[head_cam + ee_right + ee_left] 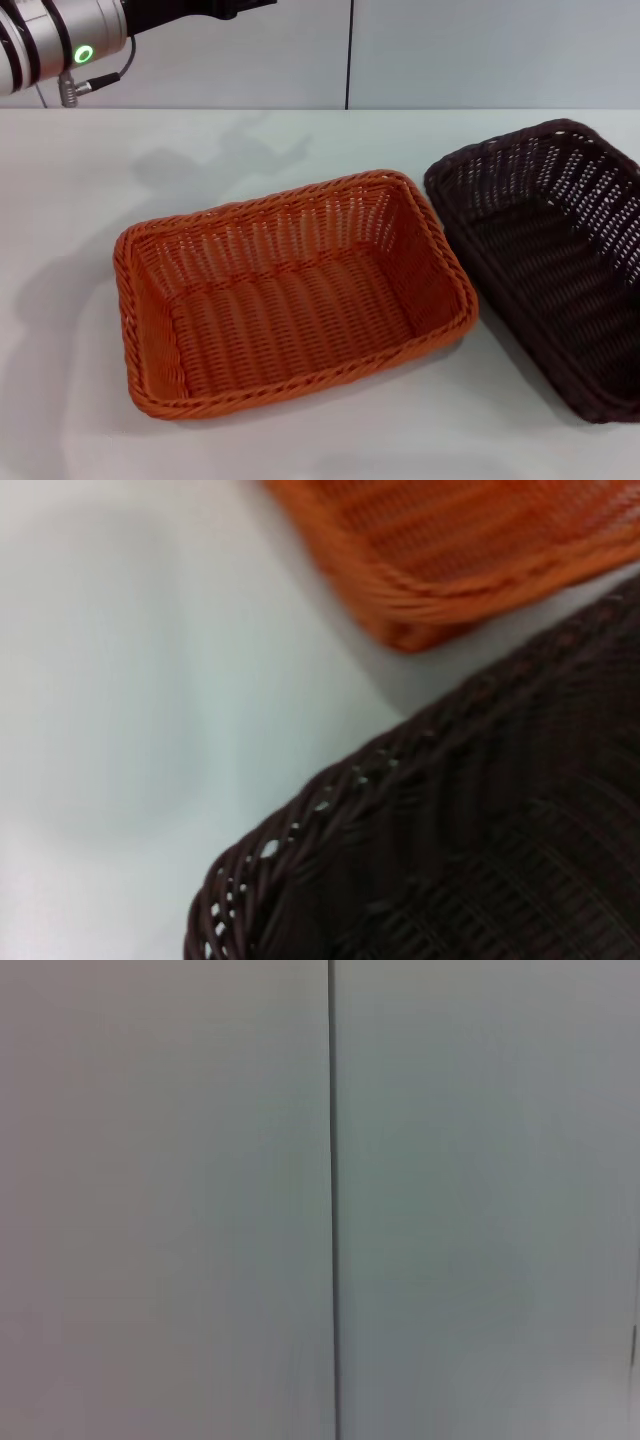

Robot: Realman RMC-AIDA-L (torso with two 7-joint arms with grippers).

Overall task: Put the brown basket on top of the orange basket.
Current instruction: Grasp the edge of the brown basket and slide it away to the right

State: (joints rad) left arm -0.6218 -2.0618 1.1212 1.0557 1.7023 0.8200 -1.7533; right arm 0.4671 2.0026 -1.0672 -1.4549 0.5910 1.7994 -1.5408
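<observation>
The brown basket (560, 270) is being approached by the right hand — grip state cannot be told; a corner catching the orange basket (290, 290) is being risked.

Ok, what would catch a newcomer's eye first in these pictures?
The orange basket sits empty mid-table, bright against the white table. Right beside it, toward the robot's right, the brown basket also sits empty on the table. The left arm is raised at the far left.

Two woven baskets in all: one orange basket (290, 290), one brown basket (555, 260). One white table (80, 180) carries both. One robot arm (60, 40) shows, at the upper left of the head view. One wall seam (332, 1200) behind.
</observation>
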